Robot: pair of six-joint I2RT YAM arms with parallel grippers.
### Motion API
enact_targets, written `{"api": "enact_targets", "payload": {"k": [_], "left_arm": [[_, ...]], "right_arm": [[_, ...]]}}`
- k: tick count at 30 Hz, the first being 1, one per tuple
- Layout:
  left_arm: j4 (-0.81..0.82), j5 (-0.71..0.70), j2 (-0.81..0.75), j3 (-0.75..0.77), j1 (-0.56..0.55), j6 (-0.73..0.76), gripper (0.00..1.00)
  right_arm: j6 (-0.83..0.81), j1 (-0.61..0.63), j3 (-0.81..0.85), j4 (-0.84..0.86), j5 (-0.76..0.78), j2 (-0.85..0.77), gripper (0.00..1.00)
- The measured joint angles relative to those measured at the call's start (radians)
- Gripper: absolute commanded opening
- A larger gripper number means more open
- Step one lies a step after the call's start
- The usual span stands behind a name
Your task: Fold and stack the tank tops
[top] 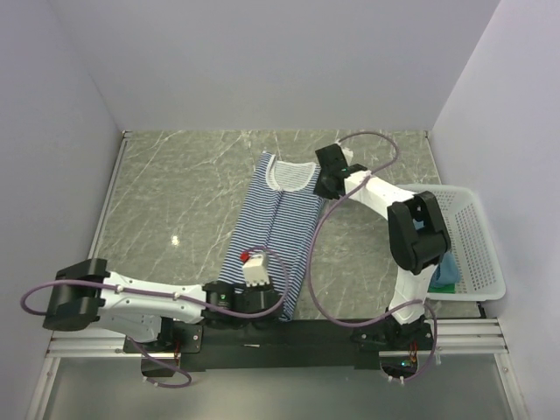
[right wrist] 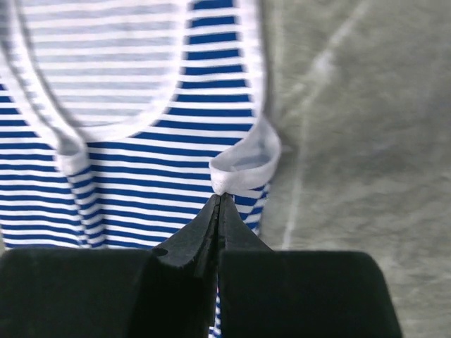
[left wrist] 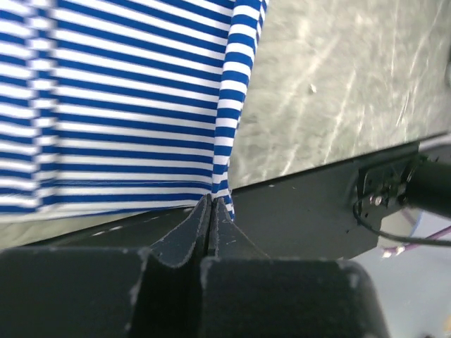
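Left gripper [left wrist: 213, 201] pinches the striped tank top [top: 280, 219] at its hem corner, right gripper [right wrist: 220, 201] its underarm — best carry both across together, edge taut.

The left gripper [left wrist: 211, 205] is closed, its tips pinching the lower corner of the striped tank top [left wrist: 127, 105], which lies on the grey marbled surface [left wrist: 338, 84].

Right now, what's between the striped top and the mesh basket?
Top view: the right arm and its cable over bare tabletop; nothing else separates striped top from basket.
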Motion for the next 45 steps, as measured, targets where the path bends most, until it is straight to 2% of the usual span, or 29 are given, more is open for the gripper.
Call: {"api": "enact_targets", "payload": {"k": [7, 16, 22, 42, 45], "left_arm": [[-0.100, -0.035, -0.127, -0.096, 0.008, -0.121, 0.01], [-0.215, -0.049, -0.170, -0.139, 0.021, -0.230, 0.01], [-0.249, -0.050, -0.212, -0.166, 0.025, -0.261, 0.01], [-0.263, -0.050, -0.209, -0.190, 0.028, -0.305, 0.01], [-0.269, -0.050, -0.209, -0.190, 0.028, -0.309, 0.01]], "right_arm": [[0.003, 0.086, 0.208, -0.084, 0.038, 0.137, 0.00], [0.006, 0.171, 0.437, -0.182, 0.071, 0.307, 0.00], [0.010, 0.185, 0.453, -0.192, 0.089, 0.315, 0.00], [0.021, 0.189, 0.453, -0.142, 0.039, 0.316, 0.00], [0.021, 0.190, 0.456, -0.132, 0.031, 0.323, 0.09]]}}
